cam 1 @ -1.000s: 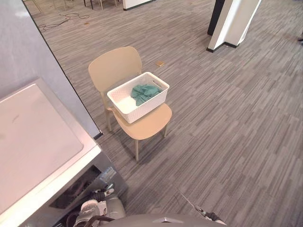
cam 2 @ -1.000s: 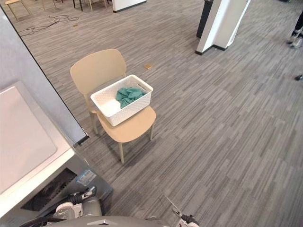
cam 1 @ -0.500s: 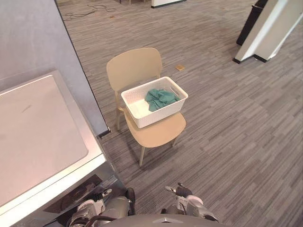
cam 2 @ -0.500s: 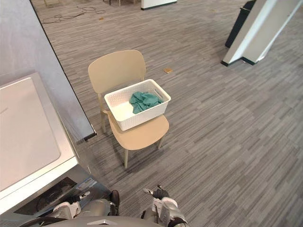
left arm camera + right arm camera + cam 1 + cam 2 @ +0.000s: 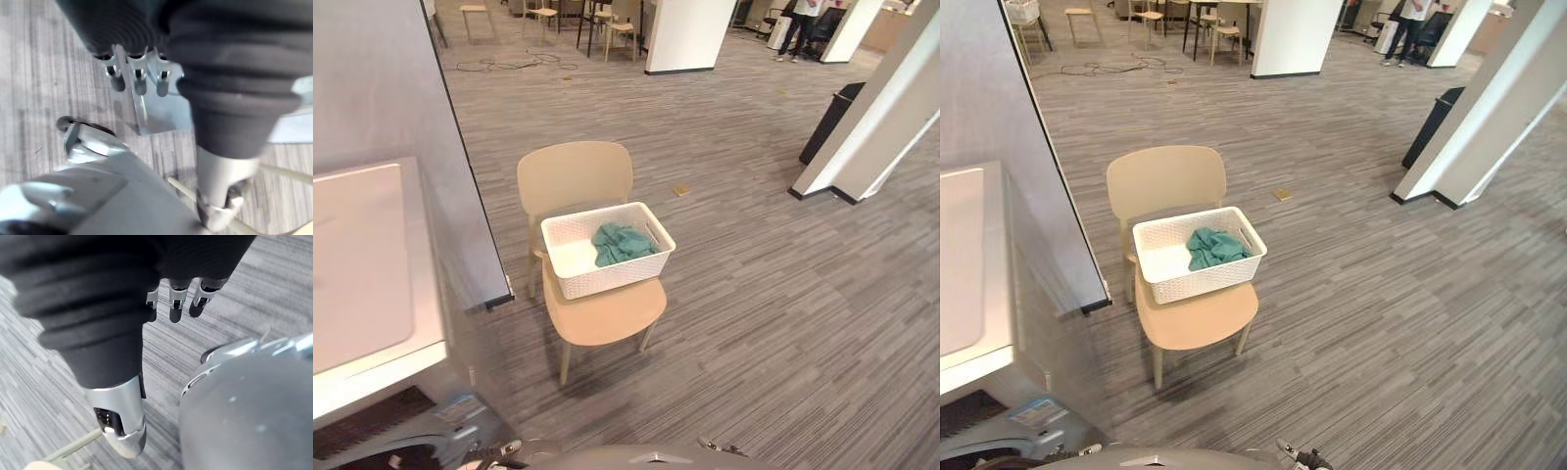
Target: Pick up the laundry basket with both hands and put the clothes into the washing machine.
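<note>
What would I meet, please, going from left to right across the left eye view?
washing machine → white laundry basket → small floor plate → white pillar

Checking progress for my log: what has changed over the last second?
The camera has shifted; no object moved. Nothing was grasped: left hand and right hand hang open. The white laundry basket with the green garment stays on the beige chair near the washing machine.
</note>
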{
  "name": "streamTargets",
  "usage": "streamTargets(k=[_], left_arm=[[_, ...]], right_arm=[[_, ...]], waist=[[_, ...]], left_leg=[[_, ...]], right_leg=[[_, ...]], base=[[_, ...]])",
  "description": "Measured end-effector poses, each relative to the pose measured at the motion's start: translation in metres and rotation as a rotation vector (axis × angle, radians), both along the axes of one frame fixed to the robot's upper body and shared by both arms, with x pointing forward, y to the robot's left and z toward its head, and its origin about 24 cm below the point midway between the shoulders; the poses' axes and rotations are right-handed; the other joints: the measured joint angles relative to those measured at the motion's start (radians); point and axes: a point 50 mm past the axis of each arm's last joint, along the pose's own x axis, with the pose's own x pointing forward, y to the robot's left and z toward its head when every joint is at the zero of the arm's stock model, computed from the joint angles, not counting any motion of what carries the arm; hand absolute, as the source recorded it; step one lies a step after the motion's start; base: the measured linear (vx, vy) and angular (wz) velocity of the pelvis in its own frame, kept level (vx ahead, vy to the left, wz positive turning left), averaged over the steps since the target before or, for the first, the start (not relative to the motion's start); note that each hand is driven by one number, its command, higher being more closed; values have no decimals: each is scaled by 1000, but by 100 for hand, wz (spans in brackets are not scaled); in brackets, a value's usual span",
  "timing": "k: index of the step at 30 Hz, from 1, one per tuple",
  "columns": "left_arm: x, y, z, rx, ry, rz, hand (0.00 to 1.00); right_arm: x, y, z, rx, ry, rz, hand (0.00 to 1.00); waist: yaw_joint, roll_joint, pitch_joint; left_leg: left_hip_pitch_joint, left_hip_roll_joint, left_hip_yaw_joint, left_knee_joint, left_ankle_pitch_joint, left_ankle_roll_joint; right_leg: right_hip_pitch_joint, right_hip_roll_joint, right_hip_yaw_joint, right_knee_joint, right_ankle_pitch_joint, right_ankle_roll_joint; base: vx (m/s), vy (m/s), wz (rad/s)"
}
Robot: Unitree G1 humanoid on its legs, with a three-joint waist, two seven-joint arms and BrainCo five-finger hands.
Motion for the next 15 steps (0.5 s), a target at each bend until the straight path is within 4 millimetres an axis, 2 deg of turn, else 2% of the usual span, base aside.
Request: streamTargets(k=[1,2,3,4,6,7,8,9,10,11,12,13,14,15], left_arm=[[0,0,0,-3,5,13,0],[-1,-1,0,-4,6,15,0],[-2,-4,-2,-13,17,6,0],[-4,-8,-3,-23,26,-11,0],[-2,-12,-4,-33,26,-38,0],[-3,-13,-4,-35,30,-48,0],[-3,-15,-4,-37,36,-69,0],[-9,-19,-6,-51,50,-81,0],[-16,-19,-7,-63,75,-71,0],[-22,-18,-8,-66,94,-52,0],[-24,-17,-8,-64,103,-53,0],[-29,-16,-8,-66,116,-54,0],[-27,-15,-8,-60,115,-70,0],[-27,-13,-8,-54,117,-83,0]], right_arm=[[0,-1,0,-5,8,0,0],[-1,-1,0,-10,15,4,0],[-3,-3,0,-21,27,0,0],[-1,-9,2,-39,19,2,0],[9,-15,4,-53,-4,3,0],[16,-15,6,-54,-22,7,0],[23,-15,7,-55,-43,9,0],[28,-15,9,-58,-58,11,0],[39,-11,11,-51,-86,21,0],[51,0,12,-31,-119,48,0],[55,5,12,-26,-130,66,0],[57,11,12,-17,-138,91,0],[56,17,11,-2,-138,105,0],[54,21,10,11,-135,102,0]], waist=[[10,3,24],[15,-13,33],[21,-4,38],[22,-5,37],[20,14,49],[21,18,47],[24,27,44],[33,41,41],[46,36,43],[54,15,52],[53,6,53],[51,0,50],[44,-5,48],[41,-10,47]], left_leg=[[-73,28,21,125,134,-3],[-100,38,39,161,158,2],[-139,53,112,212,140,-1],[-156,53,197,199,109,-13],[-162,7,306,48,81,-38],[-143,-45,354,-160,90,-46],[-117,-75,395,-335,117,-40],[-90,-92,406,-436,176,32],[-90,-96,400,-440,208,95],[-75,-117,401,-434,181,94],[-65,-127,399,-439,170,91],[-32,-147,385,-470,163,91],[15,-173,368,-513,163,92],[40,-188,354,-531,162,94]], right_leg=[[44,11,-21,-18,-1,-7],[64,11,-34,-32,-2,-12],[105,5,-64,-67,-3,-22],[148,3,-93,-111,2,-24],[192,3,-148,-176,14,-19],[203,3,-187,-200,15,-18],[204,12,-203,-213,15,-18],[203,30,-204,-220,15,-18],[208,32,-195,-224,10,-20],[219,17,-188,-211,9,-24],[214,5,-186,-176,2,-36],[169,-30,-179,-22,-6,-50],[99,-77,-163,189,13,-51],[62,-103,-146,293,43,-48]], base=[[202,-326,34],[226,-344,49],[216,-279,58],[189,-190,73],[218,-103,80],[295,-66,78],[270,-34,53],[227,-9,11],[268,-4,-6],[254,1,-2],[292,18,27],[254,70,52],[267,89,60],[320,97,69]])
